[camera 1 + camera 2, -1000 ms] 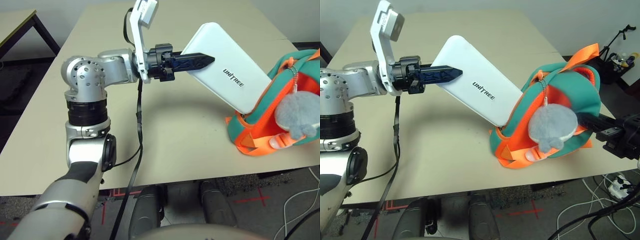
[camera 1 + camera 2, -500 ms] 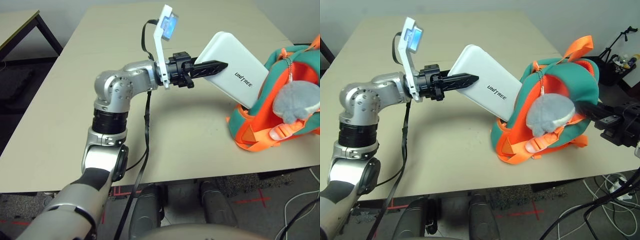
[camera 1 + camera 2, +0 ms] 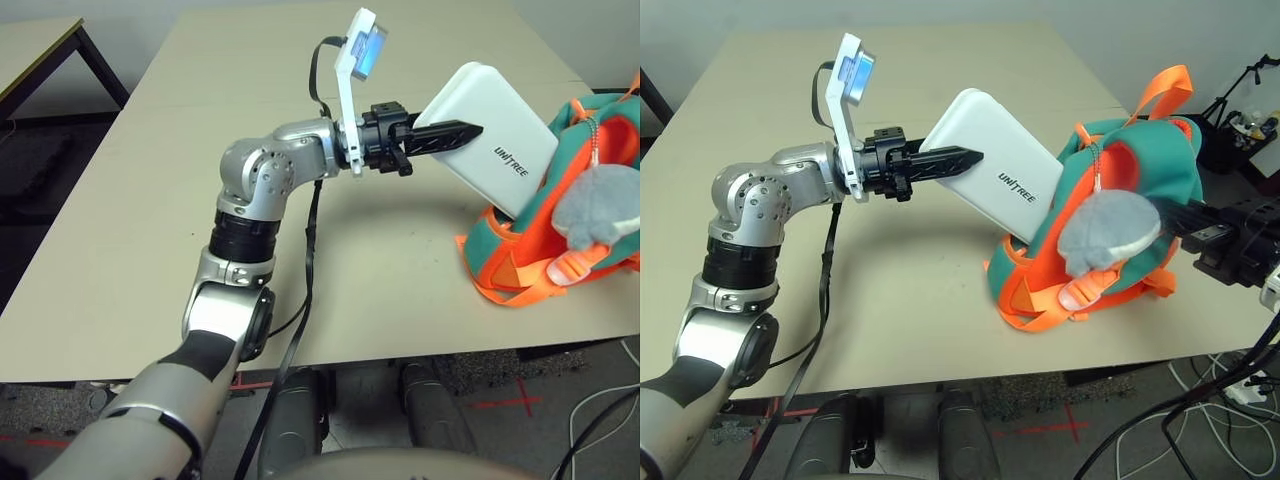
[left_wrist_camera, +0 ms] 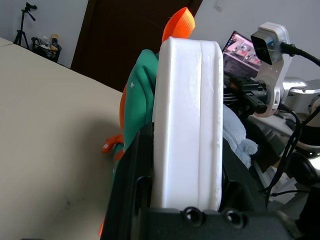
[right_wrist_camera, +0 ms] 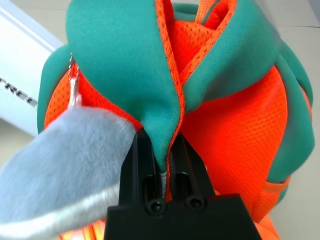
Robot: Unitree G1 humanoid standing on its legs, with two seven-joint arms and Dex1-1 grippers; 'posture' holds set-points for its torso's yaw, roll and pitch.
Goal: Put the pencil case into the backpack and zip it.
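left tool (image 3: 975,156) clamped on pencil case (image 3: 1005,175), carried further toward backpack (image 3: 1140,220) than a second ago; lower corner now at the opening, above bench (image 3: 890,290). right tool (image 5: 161,150) pinching backpack's teal edge.

"UNITREE" in dark letters on the white pencil case (image 3: 998,172)

- The table (image 3: 890,300) lies bare to the left of the backpack (image 3: 1160,185) and beneath the raised case (image 3: 1000,175).
- The case, clamped in the left gripper (image 3: 965,157), slants down to the backpack's mouth, its lower end at the orange rim.
- The plush toy (image 3: 1105,232) hangs across the backpack's front.
- The right gripper (image 5: 161,165) pinches the backpack's teal edge, blocking that side.
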